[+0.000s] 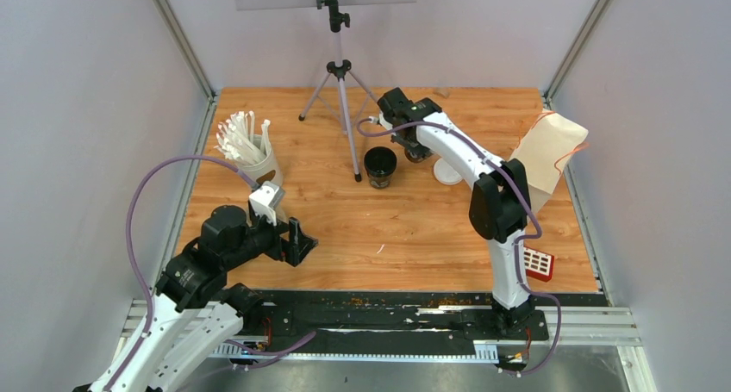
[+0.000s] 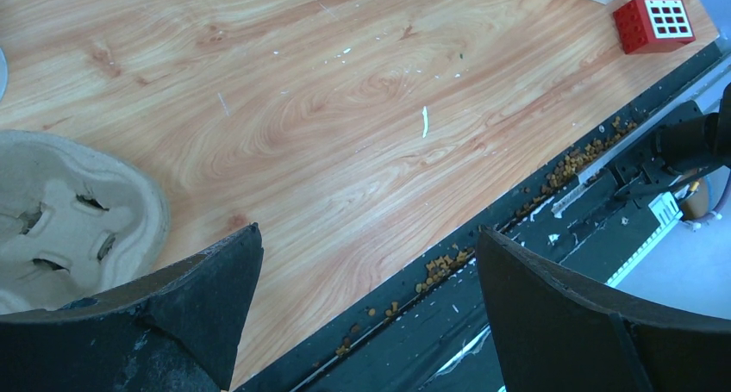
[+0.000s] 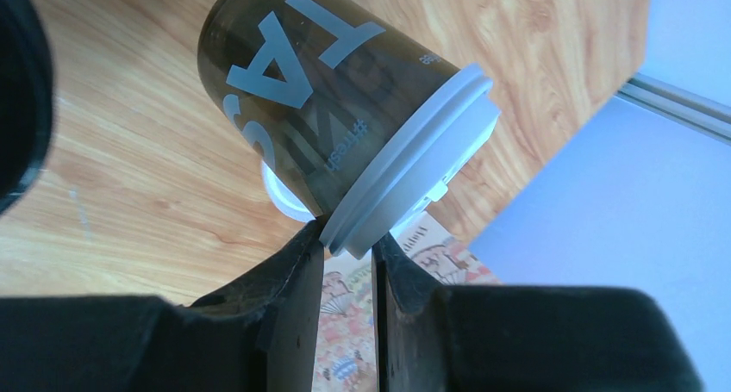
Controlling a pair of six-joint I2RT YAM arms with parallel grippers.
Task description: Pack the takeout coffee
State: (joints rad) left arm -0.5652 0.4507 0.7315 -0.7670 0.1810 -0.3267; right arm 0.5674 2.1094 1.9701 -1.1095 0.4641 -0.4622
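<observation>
A black takeout coffee cup with pale lettering and a white lid hangs tilted over the table. My right gripper is shut on the lid's rim. From above, that gripper is at the far middle of the table, with the cup mostly hidden under it. A second black cup stands open just to its left, and a loose white lid lies to its right. My left gripper is wide open near the front left, holding nothing.
A white cup of straws stands at the left. The grey-beige pulp carrier lies beside my left fingers. A tripod stands at the back, a paper bag leans at the right, and a red box sits front right.
</observation>
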